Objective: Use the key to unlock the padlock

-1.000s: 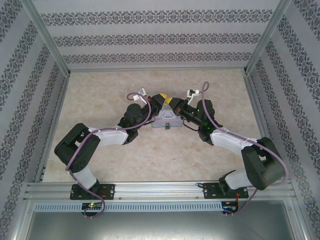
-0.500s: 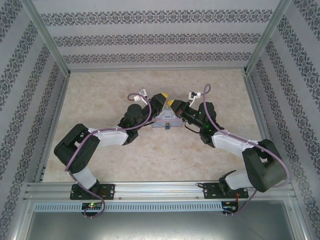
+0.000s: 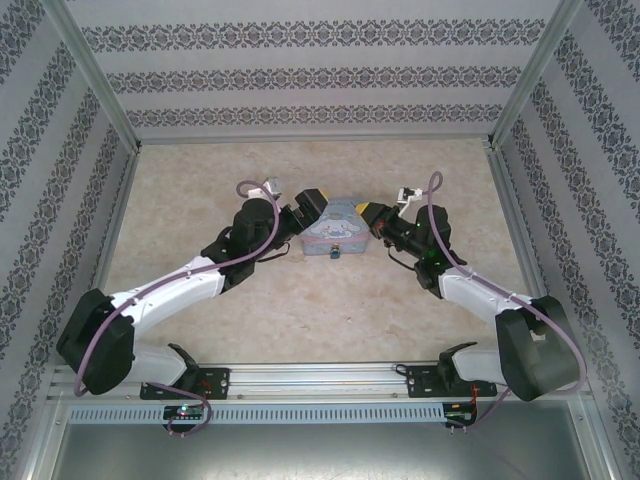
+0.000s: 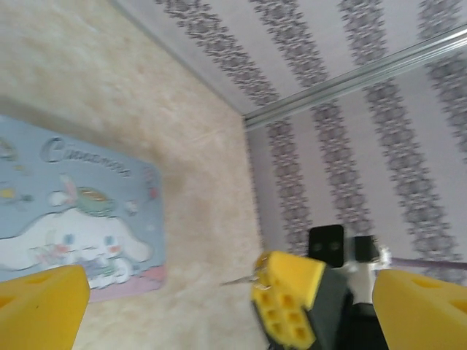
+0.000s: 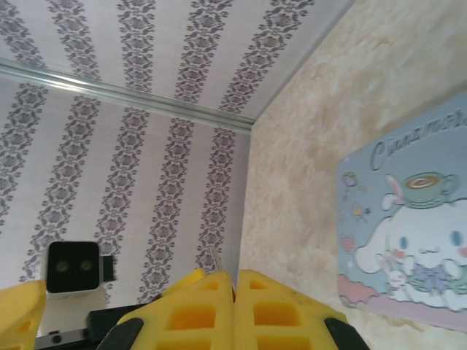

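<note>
The teal-blue padlock [image 3: 333,254] hangs at the near edge of the pale blue cartoon tin [image 3: 335,230]. My left gripper [image 3: 306,206] sits at the tin's left corner. In the left wrist view this gripper [image 4: 230,310] is open wide, its yellow fingers [image 4: 36,306] far apart with nothing between them. My right gripper [image 3: 373,216] is at the tin's right corner, apart from the padlock. Seen from the right wrist, that gripper [image 5: 233,292] is shut on the key [image 5: 217,259], a thin sliver poking out of the pads. The key [image 4: 238,279] also shows in the left wrist view.
The tin [image 4: 73,219] [image 5: 408,219] lies flat on the beige marbled table [image 3: 250,300]. Patterned walls enclose the table on three sides, with metal posts [image 3: 95,75] at the back corners. A metal rail [image 3: 320,378] runs along the near edge.
Both grippers have drawn apart from above the tin, left one leftward and right one rightward, uncovering its lid. The left arm's elbow has bowed further out to the left.
</note>
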You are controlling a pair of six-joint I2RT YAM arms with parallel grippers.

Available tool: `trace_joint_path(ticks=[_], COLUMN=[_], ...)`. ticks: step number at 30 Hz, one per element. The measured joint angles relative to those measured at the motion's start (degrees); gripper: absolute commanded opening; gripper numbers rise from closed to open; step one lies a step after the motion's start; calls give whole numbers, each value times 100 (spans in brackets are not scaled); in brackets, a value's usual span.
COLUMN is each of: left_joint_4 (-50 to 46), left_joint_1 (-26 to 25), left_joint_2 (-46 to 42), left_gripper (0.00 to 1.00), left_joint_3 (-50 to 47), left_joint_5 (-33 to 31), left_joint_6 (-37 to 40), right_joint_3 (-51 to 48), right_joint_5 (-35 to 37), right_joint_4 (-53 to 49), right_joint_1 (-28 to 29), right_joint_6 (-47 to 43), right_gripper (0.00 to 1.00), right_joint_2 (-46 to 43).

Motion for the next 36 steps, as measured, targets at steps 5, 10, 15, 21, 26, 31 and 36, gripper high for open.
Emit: trace_joint_path(ticks=[5,10,15,21,26,31,36], left_joint_4=[-1115,-1499,-1434,-909,-442,-162,98], left_joint_1=[-28,-313,-577,-680,-715,-706,-560], left_joint_2=[-210,-33,549,1440,2166,2557,2710], left_gripper=[96,92,95,95,95,95,94], left_joint_3=[-133,-380,-411,-411,-380,-37,17], left_joint_5=[-216,-262,-177,-90,-68,-87,24], left_joint_6=[728,1440,1932,2127,2236,2334,2350], right_joint_3=[138,457,704,807,883,918,920], right_joint_5=[-345,-680,-940,-1145,-1228,-1266,-1263], right_joint_4=[-295,-411,-413,-413,-411,-413,-417], right_joint_1=[-332,-494,-498,-498,-498,-494,-437], right_joint_6=[-153,-256,-256,-256,-256,-258,-262], right_gripper=[0,0,0,0,0,0,0], right_joint_2=[291,872,1464,1888,2081,2197,2227])
